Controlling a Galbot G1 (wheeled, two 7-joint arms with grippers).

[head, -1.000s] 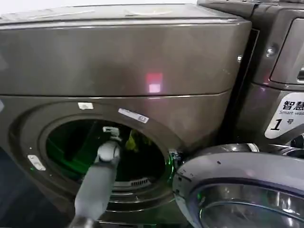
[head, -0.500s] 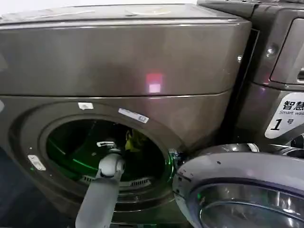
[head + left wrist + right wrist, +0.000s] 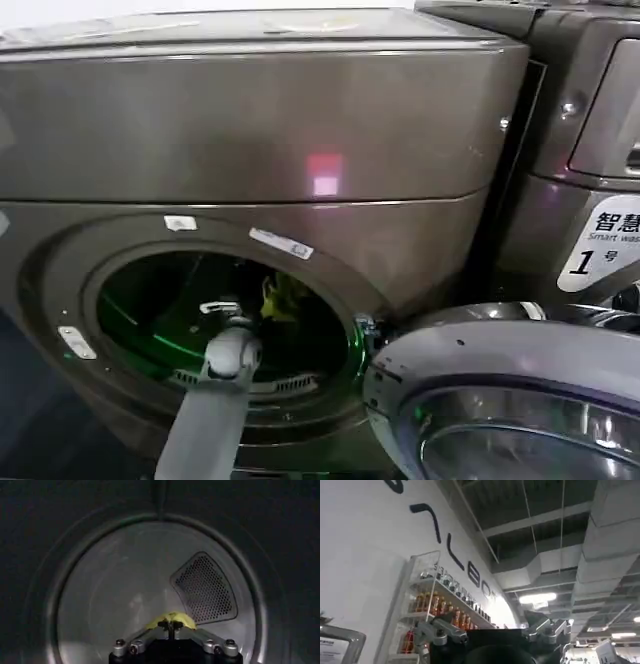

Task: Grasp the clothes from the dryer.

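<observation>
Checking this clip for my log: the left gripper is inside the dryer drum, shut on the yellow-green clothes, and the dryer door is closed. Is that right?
Not quite: the door is open, swung out to the right of the porthole in the head view. The rest holds: the left gripper is inside the dryer drum, shut on the yellow-green clothes, as the left wrist view shows.

the left arm point(image 3: 205, 420) rises from the lower edge of the head view and reaches forward, its wrist at the round opening and the left gripper point(image 3: 171, 625) inside, fingers closed together on a yellow-green piece of the clothes point(image 3: 171, 618). the right gripper point(image 3: 492, 630) points upward, away from the work, its fingers spread apart
</observation>
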